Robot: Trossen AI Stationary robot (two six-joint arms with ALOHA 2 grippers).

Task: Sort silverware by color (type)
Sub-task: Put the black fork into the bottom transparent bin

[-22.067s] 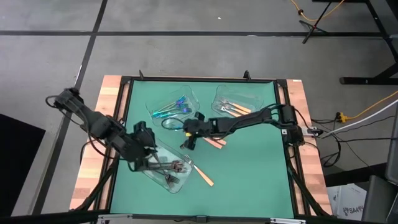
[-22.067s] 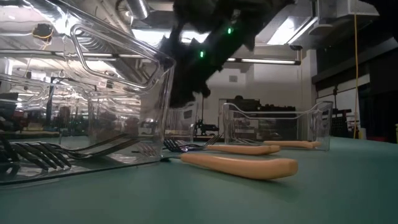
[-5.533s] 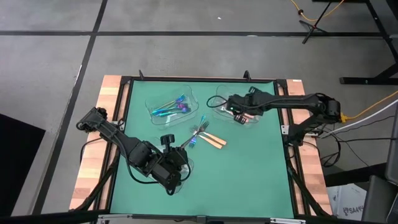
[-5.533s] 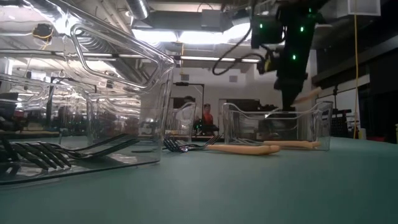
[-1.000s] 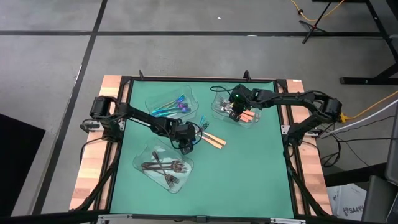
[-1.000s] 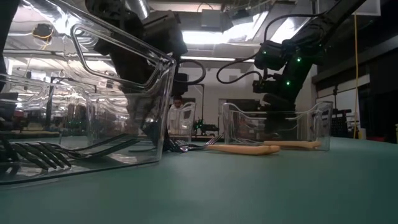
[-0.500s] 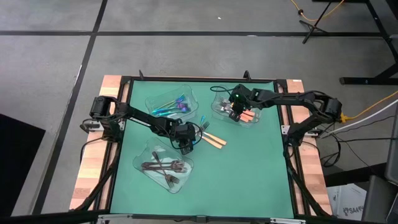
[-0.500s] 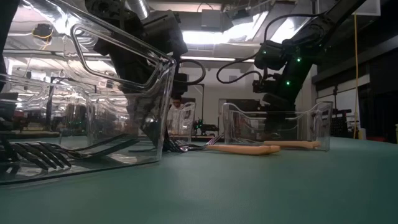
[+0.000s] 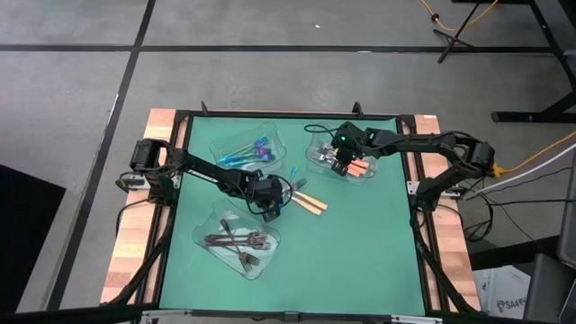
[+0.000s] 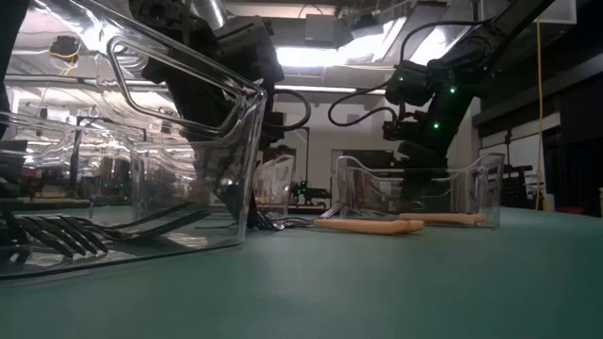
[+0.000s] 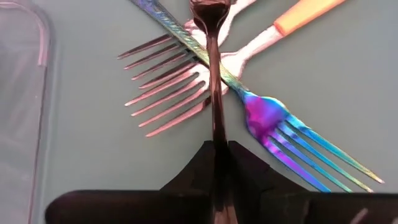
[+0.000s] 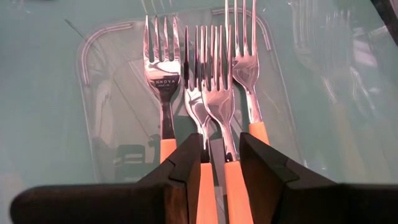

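In the middle of the green mat lies a small pile of silverware: a dark slim utensil [image 11: 213, 81] crossing an iridescent fork [image 11: 267, 118] and an orange-handled fork [image 11: 186, 87]. My left gripper [image 9: 272, 205] stands over this pile, shut on the dark utensil. My right gripper [image 9: 340, 165] hangs open above the far right clear tray [image 9: 317, 144]. Several orange-handled forks [image 12: 214, 93] lie in that tray, below the open fingers [image 12: 186, 162]. My left gripper pinches the dark utensil's handle [image 11: 217, 134] between its two fingers, one on each side. The fingers come slanting down from above, and the handle runs straight away from them. The utensil's far part [image 11: 208, 12] lies across the iridescent fork, low over the mat.
A clear tray with iridescent forks [image 9: 250, 153] stands at the far left. A clear tray with dark forks [image 9: 238, 241] stands at the near left. An orange-handled fork [image 9: 311, 204] lies right of my left gripper. Bare green mat stretches toward the near right.
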